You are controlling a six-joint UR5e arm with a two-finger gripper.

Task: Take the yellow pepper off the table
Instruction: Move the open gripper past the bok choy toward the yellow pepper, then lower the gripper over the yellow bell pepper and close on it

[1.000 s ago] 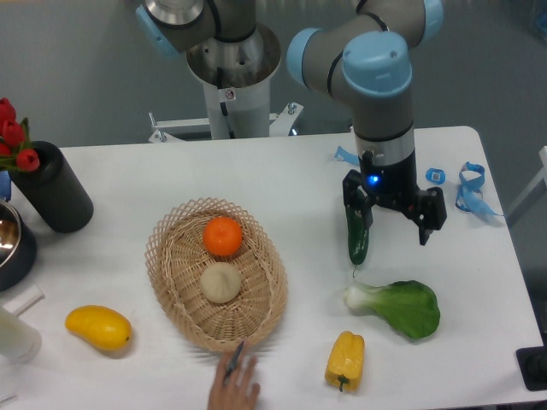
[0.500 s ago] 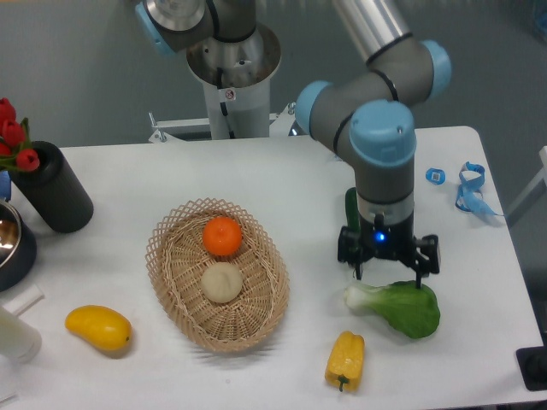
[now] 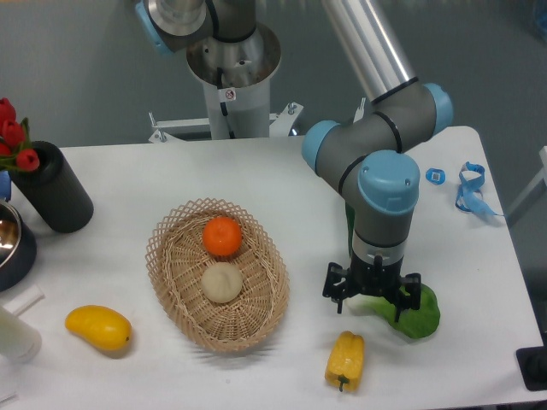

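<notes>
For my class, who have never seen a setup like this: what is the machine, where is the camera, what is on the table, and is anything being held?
The machine is a robot arm whose end effector has two fingers, spread open and holding nothing. One fixed camera looks down at the white table from the front. The end effector hangs above the table, just above the yellow pepper and partly hiding a leafy green vegetable. A wicker basket holds an orange and a pale round item. A yellow mango-like fruit lies at front left. A dark cylinder with red flowers stands at the left edge.
</notes>
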